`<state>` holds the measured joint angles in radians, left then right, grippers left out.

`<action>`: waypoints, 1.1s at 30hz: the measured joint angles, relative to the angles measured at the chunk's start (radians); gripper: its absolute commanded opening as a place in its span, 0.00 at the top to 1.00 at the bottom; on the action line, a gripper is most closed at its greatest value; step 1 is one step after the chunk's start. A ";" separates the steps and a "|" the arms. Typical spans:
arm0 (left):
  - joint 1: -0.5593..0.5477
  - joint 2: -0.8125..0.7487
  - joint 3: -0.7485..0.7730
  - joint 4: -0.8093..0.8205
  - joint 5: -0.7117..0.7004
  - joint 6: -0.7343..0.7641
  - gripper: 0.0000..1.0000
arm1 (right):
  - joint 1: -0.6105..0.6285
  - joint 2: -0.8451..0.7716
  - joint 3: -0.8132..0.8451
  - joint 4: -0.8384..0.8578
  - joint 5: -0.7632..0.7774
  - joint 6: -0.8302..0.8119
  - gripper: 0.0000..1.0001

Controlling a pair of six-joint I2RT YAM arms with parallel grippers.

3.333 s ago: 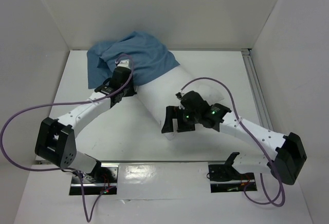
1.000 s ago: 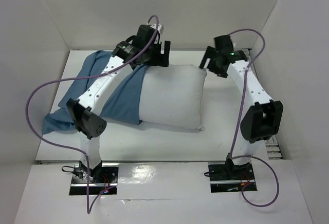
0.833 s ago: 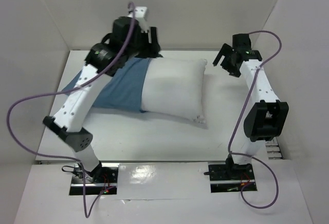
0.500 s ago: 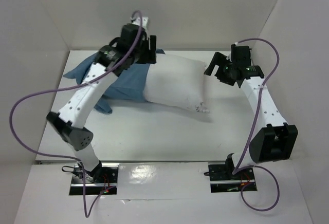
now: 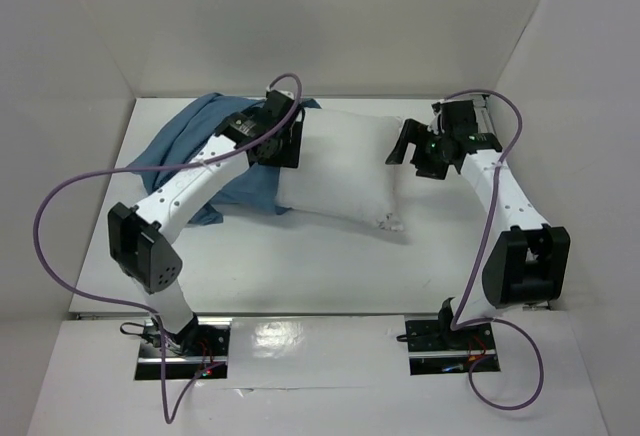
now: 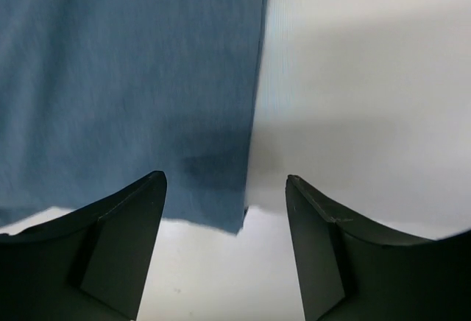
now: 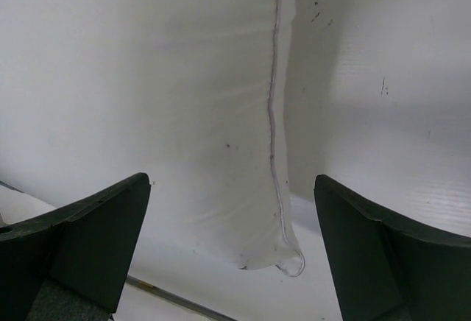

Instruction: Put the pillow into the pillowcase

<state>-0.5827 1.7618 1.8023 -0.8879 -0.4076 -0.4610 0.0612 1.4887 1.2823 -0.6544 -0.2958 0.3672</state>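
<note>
Left end of pillow (image 5: 340,166) hidden under pillowcase (image 5: 185,136), left jaws wide over hem, right jaws wide, empty

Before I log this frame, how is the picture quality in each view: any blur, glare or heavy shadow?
Top external: even light and sharp, with glare on the glossy strip at the near edge. Left wrist: soft focus, the pillowcase hem smeared, its dark fingers sharp. Right wrist: clearer, the pillow seam crisp, a grey shadow beside it.
</note>
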 measured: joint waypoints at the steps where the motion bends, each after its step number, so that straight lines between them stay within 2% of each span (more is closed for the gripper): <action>1: -0.010 -0.027 -0.041 -0.002 0.001 -0.011 0.21 | 0.000 0.000 -0.007 0.000 -0.003 -0.001 0.00; 7: -0.074 -0.093 -0.170 -0.001 0.000 -0.050 0.21 | 0.000 0.000 -0.062 0.003 -0.010 -0.014 0.00; 10: -0.081 -0.091 -0.219 -0.002 -0.020 -0.072 0.25 | 0.000 0.000 -0.076 0.003 -0.013 -0.017 0.00; 16: -0.077 -0.063 -0.235 -0.010 -0.114 -0.121 0.34 | 0.000 0.000 -0.079 0.005 -0.017 -0.022 0.00; 21: -0.067 -0.061 -0.237 -0.024 -0.159 -0.149 0.38 | 0.000 0.000 -0.079 0.005 -0.023 -0.025 0.00; 26: -0.040 -0.060 -0.238 -0.027 -0.167 -0.150 0.52 | 0.000 0.006 -0.079 0.009 -0.027 -0.026 0.00; 30: -0.031 -0.061 -0.238 -0.028 -0.167 -0.148 0.78 | 0.001 0.024 -0.085 0.025 -0.049 -0.029 0.00; 31: -0.031 -0.060 -0.238 -0.028 -0.164 -0.144 0.99 | 0.003 0.030 -0.091 0.034 -0.059 -0.028 0.00; 33: -0.031 -0.060 -0.238 -0.027 -0.154 -0.133 1.00 | 0.014 0.041 -0.103 0.058 -0.080 -0.024 0.01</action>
<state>-0.6132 1.7016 1.5642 -0.9154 -0.5613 -0.5941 0.0753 1.5295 1.1797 -0.5961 -0.3763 0.3431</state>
